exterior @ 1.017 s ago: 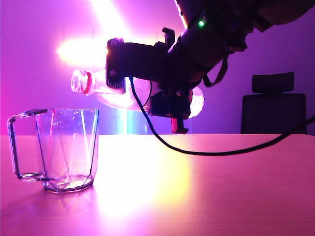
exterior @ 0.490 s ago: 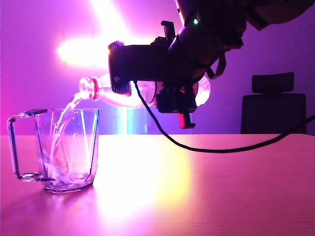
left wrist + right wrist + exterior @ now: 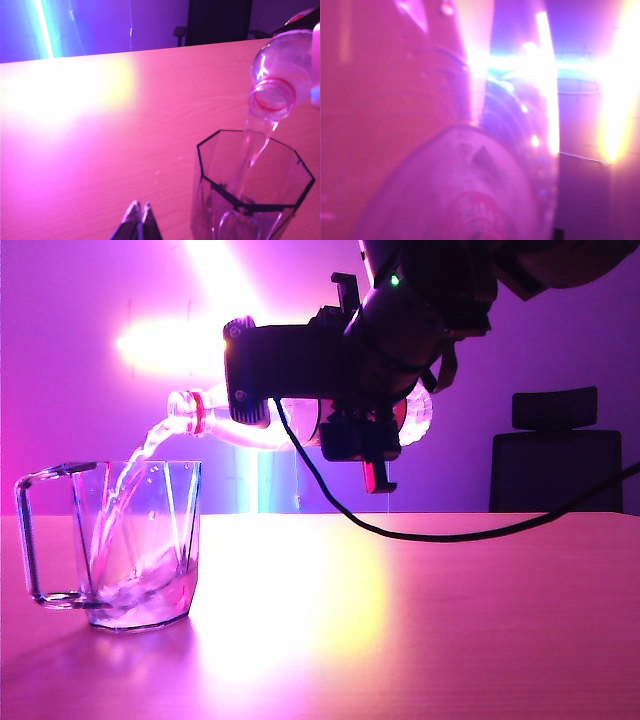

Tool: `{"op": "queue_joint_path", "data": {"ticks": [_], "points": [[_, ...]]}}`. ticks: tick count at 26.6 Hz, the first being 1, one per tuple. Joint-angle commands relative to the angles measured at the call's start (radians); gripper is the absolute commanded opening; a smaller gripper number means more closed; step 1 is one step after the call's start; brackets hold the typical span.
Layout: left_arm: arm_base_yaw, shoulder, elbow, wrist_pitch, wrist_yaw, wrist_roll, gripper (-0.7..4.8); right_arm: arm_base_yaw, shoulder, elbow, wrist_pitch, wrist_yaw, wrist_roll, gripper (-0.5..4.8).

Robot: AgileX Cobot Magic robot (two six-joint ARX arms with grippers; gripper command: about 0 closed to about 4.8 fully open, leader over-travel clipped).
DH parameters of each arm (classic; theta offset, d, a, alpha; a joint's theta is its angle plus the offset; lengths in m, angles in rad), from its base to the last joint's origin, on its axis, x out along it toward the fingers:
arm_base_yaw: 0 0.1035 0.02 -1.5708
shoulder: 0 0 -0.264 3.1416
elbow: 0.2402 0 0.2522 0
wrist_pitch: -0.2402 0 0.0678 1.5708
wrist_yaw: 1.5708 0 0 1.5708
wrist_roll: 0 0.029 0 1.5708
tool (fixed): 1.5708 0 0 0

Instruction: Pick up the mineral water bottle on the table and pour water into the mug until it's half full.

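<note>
Exterior view: the tall clear plastic mineral water bottle (image 3: 290,425) with a red neck ring is held nearly level above the table by the right gripper (image 3: 355,430), which is clamped round its body. Its open mouth is tipped slightly down over the clear faceted plastic mug (image 3: 135,545) with a thin squared handle, which stands on the wide smooth pinkish-orange table (image 3: 450,620) at the left of this view. A stream of clear water (image 3: 130,490) is seen falling from the mouth into the mug. Only a shallow pool has gathered at the bottom, well short of the halfway mark, so the pick-up is judged done and most of the pouring is judged left.

Left wrist view: the mug (image 3: 250,190) is seen from above, with the bottle mouth (image 3: 272,95) just over its rim and the water (image 3: 250,150) running down inside. The left gripper (image 3: 140,220) is seen with its fingertips pressed together, holding nothing, low beside the mug and apart from it.

Right wrist view: the frame is filled by the bottle (image 3: 460,190), blurred and very near the lens. A patch of red can be faintly made out. The gripper's own fingers cannot be told apart here.
</note>
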Motion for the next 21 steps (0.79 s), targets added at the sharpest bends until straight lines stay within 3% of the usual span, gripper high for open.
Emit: {"op": "queue_joint_path", "data": {"ticks": [1,21], "points": [[-0.001,0.002,0.004,0.013,0.003,-0.003,-0.02,0.002,-0.010,0.013,0.054,0.025,-0.029,2.61],[-0.001,0.002,0.004,0.013,0.003,-0.003,-0.02,0.002,-0.010,0.013,0.055,0.027,-0.050,2.62]]}}
